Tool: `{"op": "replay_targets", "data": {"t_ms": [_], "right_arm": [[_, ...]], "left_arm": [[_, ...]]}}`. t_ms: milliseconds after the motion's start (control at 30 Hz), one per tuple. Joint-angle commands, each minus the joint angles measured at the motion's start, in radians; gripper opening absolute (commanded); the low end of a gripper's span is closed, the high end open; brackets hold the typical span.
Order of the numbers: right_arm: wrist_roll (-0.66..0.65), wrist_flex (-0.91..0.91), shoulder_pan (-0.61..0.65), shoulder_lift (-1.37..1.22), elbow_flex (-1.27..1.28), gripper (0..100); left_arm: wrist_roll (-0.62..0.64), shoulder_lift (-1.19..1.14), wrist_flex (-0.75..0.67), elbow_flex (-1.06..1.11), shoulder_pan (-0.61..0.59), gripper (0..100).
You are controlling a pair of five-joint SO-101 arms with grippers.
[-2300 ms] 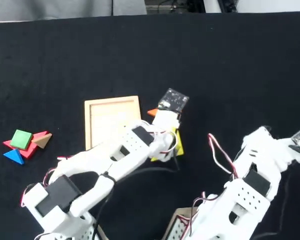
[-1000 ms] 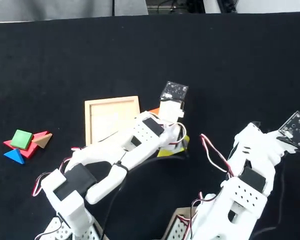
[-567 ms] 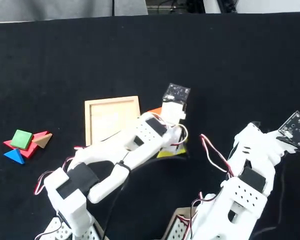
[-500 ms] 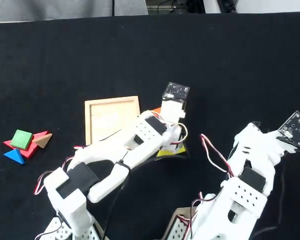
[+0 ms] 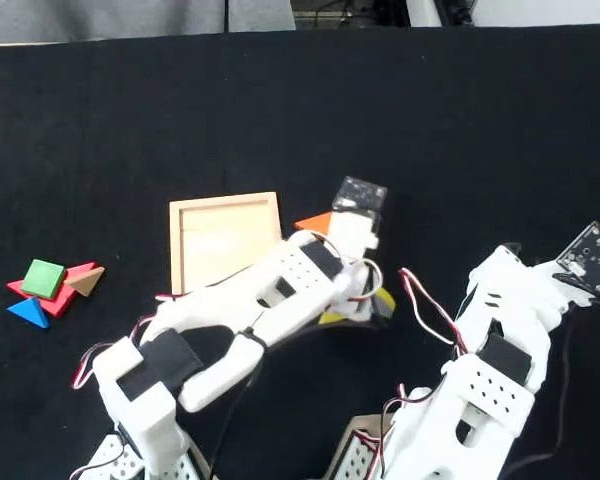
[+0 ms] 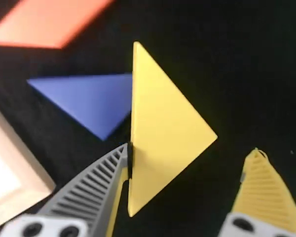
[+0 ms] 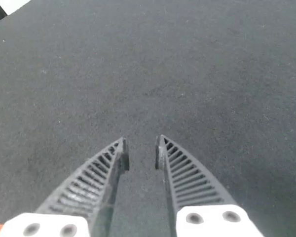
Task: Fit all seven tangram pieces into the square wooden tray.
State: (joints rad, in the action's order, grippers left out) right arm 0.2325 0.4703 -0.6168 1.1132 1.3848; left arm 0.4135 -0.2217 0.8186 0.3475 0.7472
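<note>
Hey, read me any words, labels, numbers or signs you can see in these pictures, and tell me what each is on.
None can be read. The yellow triangle and blue triangle are plain, the wooden tray is bare wood, and the specks on the camera board atop an arm are too small to read.

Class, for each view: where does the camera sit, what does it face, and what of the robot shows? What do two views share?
High view: fixed above the table, looking down on the wooden tray, left arm and right arm.
Left wrist view: on the left wrist, facing past the open left pincer at a yellow triangle and blue triangle.
Right wrist view: on the right wrist, facing bare table past the slightly open right pincer.
Shared: high and left wrist views both show the orange piece.
</note>
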Motion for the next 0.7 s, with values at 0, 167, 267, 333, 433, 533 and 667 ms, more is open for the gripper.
{"op": "replay_targets", "data": {"t_ms": [0, 167, 267, 333, 433, 533, 667], "right_arm": [[-0.011, -0.015, 0.017, -0.005, -0.077, 10.6], [-0.011, -0.015, 0.017, -0.005, -0.076, 10.6], [-0.011, -0.015, 0.017, -0.005, -0.076, 10.6], [-0.011, -0.015, 0.017, -0.005, -0.074, 10.6], [-0.011, -0.015, 0.017, -0.005, -0.074, 10.6], [-0.011, -0.015, 0.017, -0.005, -0.074, 10.6], [-0.011, -0.015, 0.017, -0.005, -0.074, 10.6]], "left_arm": [[0.003, 0.011, -0.066, -0.039, -0.012, 36], [0.003, -0.080, -0.032, -0.107, -0.025, 34], [0.003, -0.132, 0.055, -0.194, -0.022, 34], [0.003, -0.176, 0.109, -0.251, -0.022, 34], [0.003, -0.256, 0.195, -0.357, -0.022, 34], [0.006, -0.338, 0.284, -0.473, -0.022, 34], [0.005, -0.413, 0.353, -0.579, -0.024, 34]]}}
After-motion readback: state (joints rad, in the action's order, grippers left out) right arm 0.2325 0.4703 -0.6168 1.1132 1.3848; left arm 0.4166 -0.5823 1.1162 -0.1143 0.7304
